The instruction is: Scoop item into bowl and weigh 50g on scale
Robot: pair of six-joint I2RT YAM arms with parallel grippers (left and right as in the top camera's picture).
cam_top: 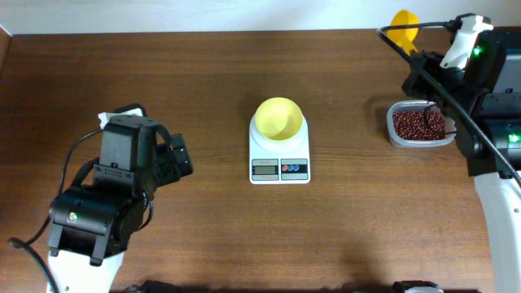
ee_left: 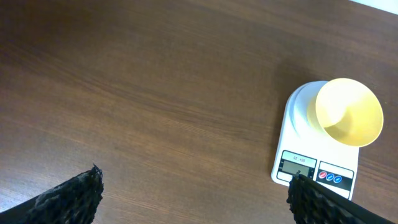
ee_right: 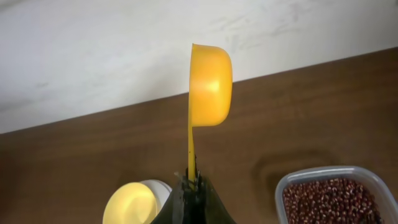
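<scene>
Yellow scoop (ee_right: 210, 84) clamped in right gripper (ee_right: 192, 182), bowl (cam_top: 279, 119) on scale (cam_top: 279, 169)

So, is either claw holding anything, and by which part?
The right claw grips the yellow scoop by its handle's end; the left claw is open, holding nothing.

The scale (cam_top: 279, 156) is small, white and rectangular. It sits flat near the middle of the table (cam_top: 203, 98), with its grey display and red and blue buttons on the front edge. The readout is too small to read. The bowl (cam_top: 278, 118) is round, pale yellow and empty, and stands upright on the back part of the scale. The beans (cam_top: 419, 124) are small and dark reddish-brown. They lie in a loose heap in a clear container (cam_top: 391, 130), well apart to the scale's right.
</scene>
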